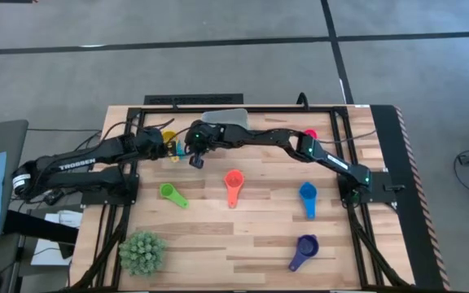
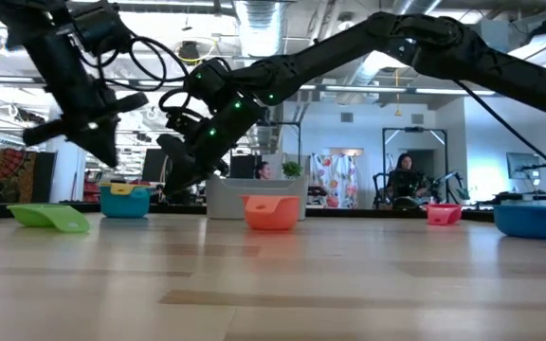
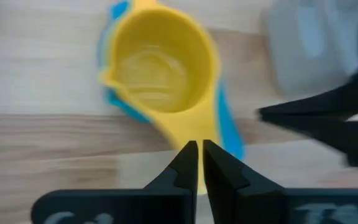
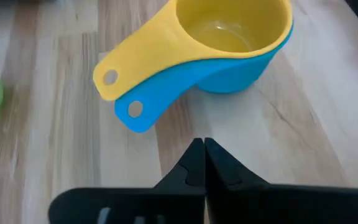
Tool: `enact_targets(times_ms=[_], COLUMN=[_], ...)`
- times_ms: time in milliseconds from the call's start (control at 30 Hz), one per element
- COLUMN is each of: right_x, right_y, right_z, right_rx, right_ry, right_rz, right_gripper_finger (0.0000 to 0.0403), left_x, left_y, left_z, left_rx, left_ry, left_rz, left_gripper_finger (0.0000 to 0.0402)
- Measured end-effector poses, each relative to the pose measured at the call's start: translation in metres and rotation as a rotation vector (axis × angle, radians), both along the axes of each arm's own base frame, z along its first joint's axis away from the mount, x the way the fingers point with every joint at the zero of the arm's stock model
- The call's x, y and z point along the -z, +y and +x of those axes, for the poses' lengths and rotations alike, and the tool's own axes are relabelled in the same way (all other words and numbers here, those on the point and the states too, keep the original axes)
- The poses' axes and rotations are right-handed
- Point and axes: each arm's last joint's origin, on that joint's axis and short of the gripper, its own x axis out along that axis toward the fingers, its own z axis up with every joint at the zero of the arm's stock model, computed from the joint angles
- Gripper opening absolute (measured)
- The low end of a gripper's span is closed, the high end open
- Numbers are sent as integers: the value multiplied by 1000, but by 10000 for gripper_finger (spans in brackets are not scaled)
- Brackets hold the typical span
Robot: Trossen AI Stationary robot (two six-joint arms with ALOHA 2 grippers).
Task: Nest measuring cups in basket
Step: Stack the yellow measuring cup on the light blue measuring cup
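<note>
A yellow measuring cup (image 4: 229,28) sits nested inside a teal one (image 4: 241,68) on the table, their handles fanned slightly apart, just left of the grey-white basket (image 1: 225,120). My left gripper (image 3: 199,152) is shut and hovers above the yellow handle (image 3: 179,130). My right gripper (image 4: 204,149) is also shut and hangs above the bare wood near the two handle ends. The pink (image 1: 310,134), coral (image 1: 234,185), green (image 1: 169,194), blue (image 1: 308,195) and purple (image 1: 304,248) cups lie apart on the table, open side up.
A spiky green ball plant (image 1: 142,251) stands at the near left corner. The right arm (image 1: 300,146) stretches across the far half of the table, past the basket. Bare wood lies between the loose cups. Beyond the table, a person sits in the room behind.
</note>
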Motion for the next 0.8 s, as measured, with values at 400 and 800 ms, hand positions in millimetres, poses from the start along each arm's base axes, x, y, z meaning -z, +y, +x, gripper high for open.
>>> enact_targets(times_ms=[400, 800], right_x=[-20, -14], right_y=[24, -36], right_z=[-6, -27], right_rx=[17, 208], right_ry=[110, 170], right_rz=[-162, -63], right_gripper_finger=[5, 7], left_x=[14, 13], left_y=[-12, -12], left_z=[-11, -11], left_rx=[22, 26], left_ry=[153, 164], left_rz=[-67, -36], left_gripper_finger=[1, 0])
